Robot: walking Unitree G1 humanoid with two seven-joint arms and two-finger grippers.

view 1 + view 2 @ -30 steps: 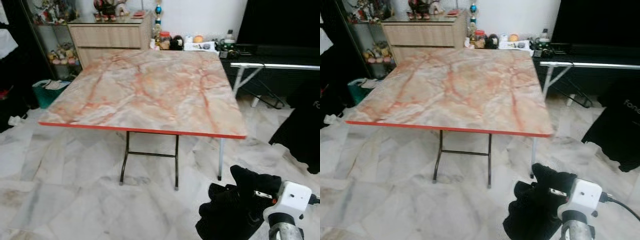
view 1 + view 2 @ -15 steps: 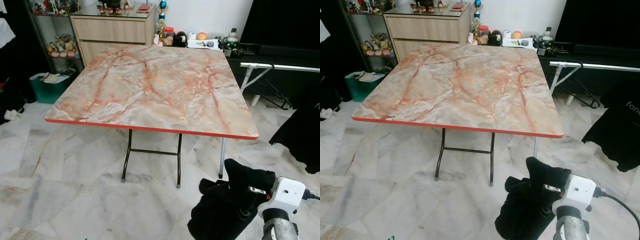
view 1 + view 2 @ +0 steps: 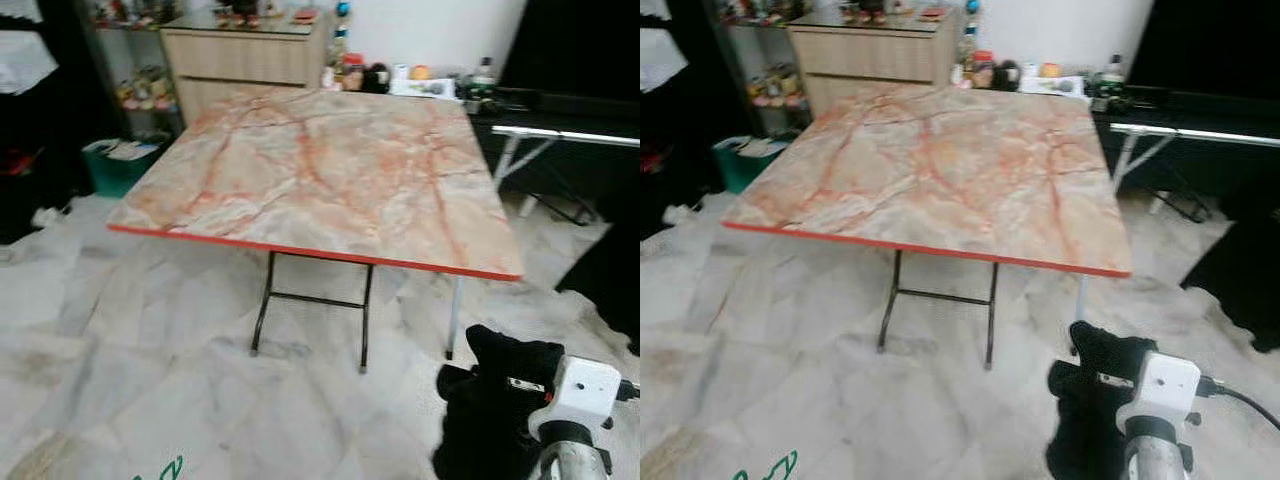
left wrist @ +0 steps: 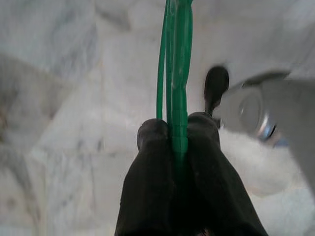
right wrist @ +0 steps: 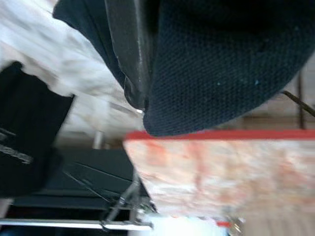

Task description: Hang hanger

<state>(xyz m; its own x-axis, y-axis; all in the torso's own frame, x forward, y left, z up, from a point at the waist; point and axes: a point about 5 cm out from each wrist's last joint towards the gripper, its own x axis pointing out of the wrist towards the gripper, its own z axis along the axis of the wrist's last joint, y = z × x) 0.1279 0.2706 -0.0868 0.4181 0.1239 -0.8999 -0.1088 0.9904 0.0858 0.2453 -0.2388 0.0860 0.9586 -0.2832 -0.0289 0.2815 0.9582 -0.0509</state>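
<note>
Before the table's red edge point(image 3: 300, 247), right tool point(image 3: 500, 400) grips black cloth point(image 3: 490, 430); left tool point(image 4: 178, 135) pinches green hanger point(image 4: 178, 73).

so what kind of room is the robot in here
Probably a lived-in room of a home: a folding marble-pattern table on a marble tile floor, a wooden cabinet with trinkets behind it, and dark clothing hanging at the right.

Soft, even indoor light falls on the square, red-edged pink marble-patterned folding table point(image 3: 320, 170); both head views are motion-blurred, dark at left, while wrist views are smeared and unfocused.
</note>
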